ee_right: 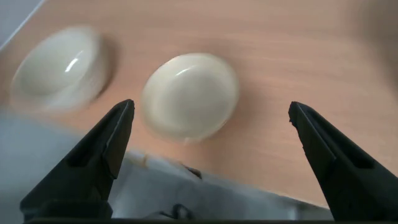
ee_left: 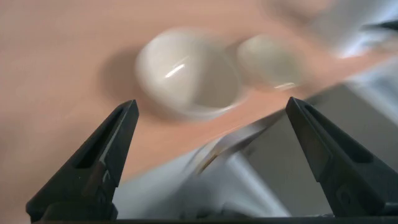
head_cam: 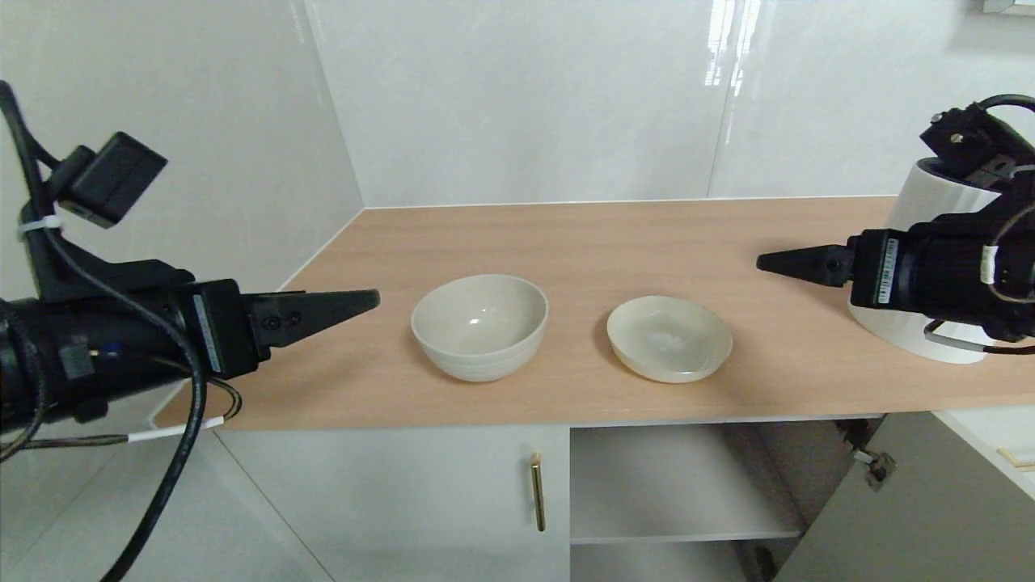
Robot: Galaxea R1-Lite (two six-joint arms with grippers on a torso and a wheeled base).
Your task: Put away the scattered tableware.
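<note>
From the head view, a pale wooden worktop (head_cam: 614, 242) runs along a white tiled wall. Two cream bowls stand on it near its front edge, side by side and apart: a deep bowl (head_cam: 479, 323) to the left and a shallow bowl (head_cam: 669, 337) to the right, both upright. The left hand (head_cam: 368, 301) hangs over the left end of the worktop, pointing at the deep bowl from just beside it. The right hand (head_cam: 764, 261) hangs over the right end, well apart from the shallow bowl, in front of a white container (head_cam: 918, 202). Below, the cupboard (head_cam: 388, 501) has a closed door with a gold handle (head_cam: 536, 491), and next to it an open compartment with a shelf (head_cam: 671, 535).

In the left wrist view, the left hand (ee_left: 211, 104) has its fingers (ee_left: 115, 146) spread wide and holds nothing. The picture is blurred, but the deep bowl (ee_left: 186, 74) seems to lie beyond the gap, with the shallow bowl (ee_left: 270, 59) beside it.

In the right wrist view, the right hand (ee_right: 211, 107) is likewise spread wide and empty. The shallow bowl (ee_right: 189, 93) lies beyond the gap between its fingers (ee_right: 106, 149), and the deep bowl (ee_right: 59, 65) sits off to one side.
</note>
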